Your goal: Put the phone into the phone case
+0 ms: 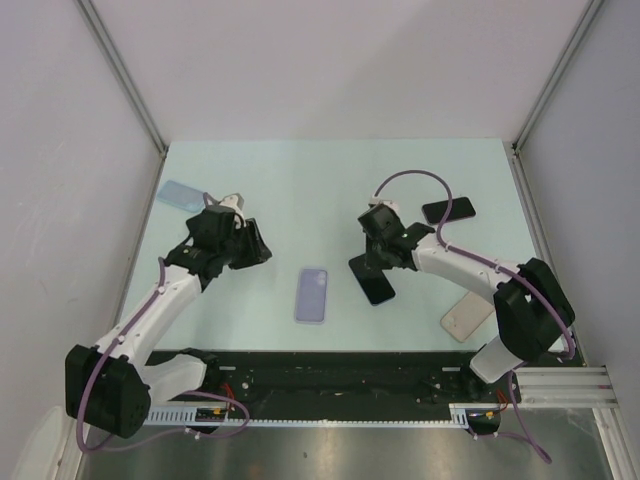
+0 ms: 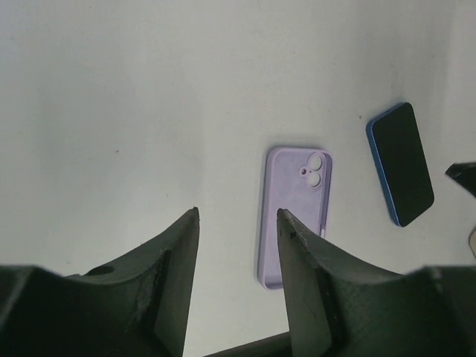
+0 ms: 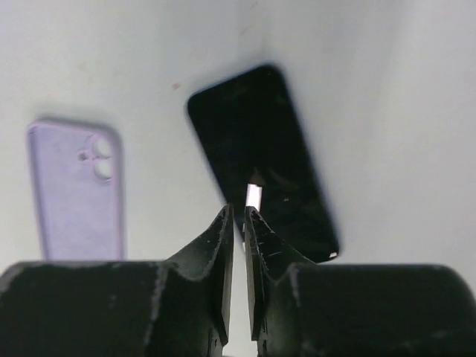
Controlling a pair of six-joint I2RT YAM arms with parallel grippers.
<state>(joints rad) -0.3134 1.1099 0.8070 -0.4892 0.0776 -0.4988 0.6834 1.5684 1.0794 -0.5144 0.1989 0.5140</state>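
Note:
The lilac phone case [image 1: 312, 296] lies flat, inside up, on the table between the arms; it also shows as the case [image 2: 297, 212] and the case [image 3: 74, 190]. Just to its right lies a black phone [image 1: 379, 289], screen up, with a blue rim in the left wrist view [image 2: 401, 163]. My right gripper [image 1: 371, 267] hangs over that phone's far end. Its jaws are almost together [image 3: 238, 212], with only the phone and bare table in the thin slit, and the tips sit at the edge of the phone [image 3: 260, 156]. My left gripper [image 1: 257, 246] is left of the case, open and empty [image 2: 238, 213].
A second black phone [image 1: 448, 210] lies at the back right. A beige case [image 1: 467, 317] sits near the right arm's base. A light blue case [image 1: 180, 193] lies at the back left. Walls close in the pale table [image 1: 330, 190] on three sides.

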